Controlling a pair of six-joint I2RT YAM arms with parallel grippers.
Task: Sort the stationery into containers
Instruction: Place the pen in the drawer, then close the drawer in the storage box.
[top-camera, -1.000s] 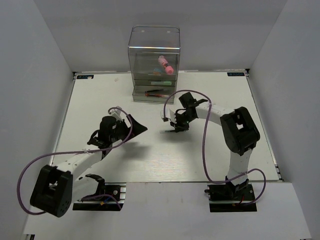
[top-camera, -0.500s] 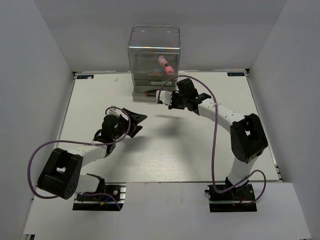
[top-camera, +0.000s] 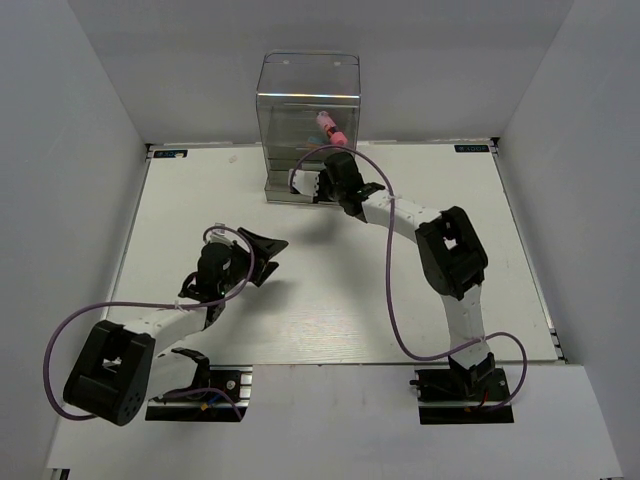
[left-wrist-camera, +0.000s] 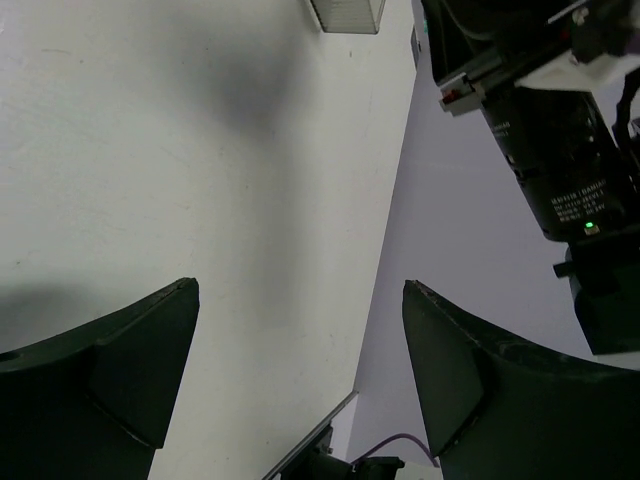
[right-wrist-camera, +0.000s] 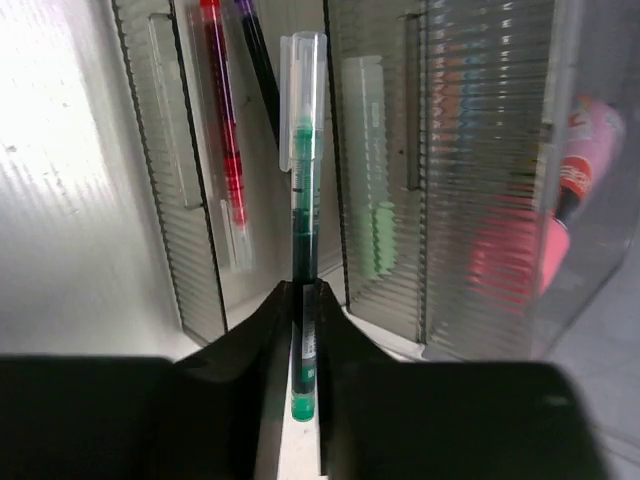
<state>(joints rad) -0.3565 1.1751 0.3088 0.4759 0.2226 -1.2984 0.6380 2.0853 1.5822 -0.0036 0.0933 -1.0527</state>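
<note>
My right gripper (top-camera: 306, 184) is shut on a thin green pen (right-wrist-camera: 303, 200) with a clear cap and holds it at the front of the tall clear cabinet (top-camera: 307, 80). In the right wrist view the gripper (right-wrist-camera: 305, 300) points the pen at the open bottom drawer (right-wrist-camera: 190, 250). A red pen (right-wrist-camera: 225, 140) and a dark pen (right-wrist-camera: 262, 70) lie in that drawer. A chunky pink marker (top-camera: 330, 128) lies in an upper drawer and also shows in the right wrist view (right-wrist-camera: 590, 150). A green shape (right-wrist-camera: 375, 230) shows behind a ribbed drawer front. My left gripper (top-camera: 268, 246) is open and empty over the table, also in its wrist view (left-wrist-camera: 300, 285).
The white table (top-camera: 200, 200) is walled by grey panels on the left, back and right. The cabinet stands at the back middle edge. The right arm (left-wrist-camera: 550, 120) stretches across toward it, and purple cables loop beside both arms.
My right gripper has carried the green pen from mid-table up and left to the cabinet's front. My left arm has drawn back a little and stays open.
</note>
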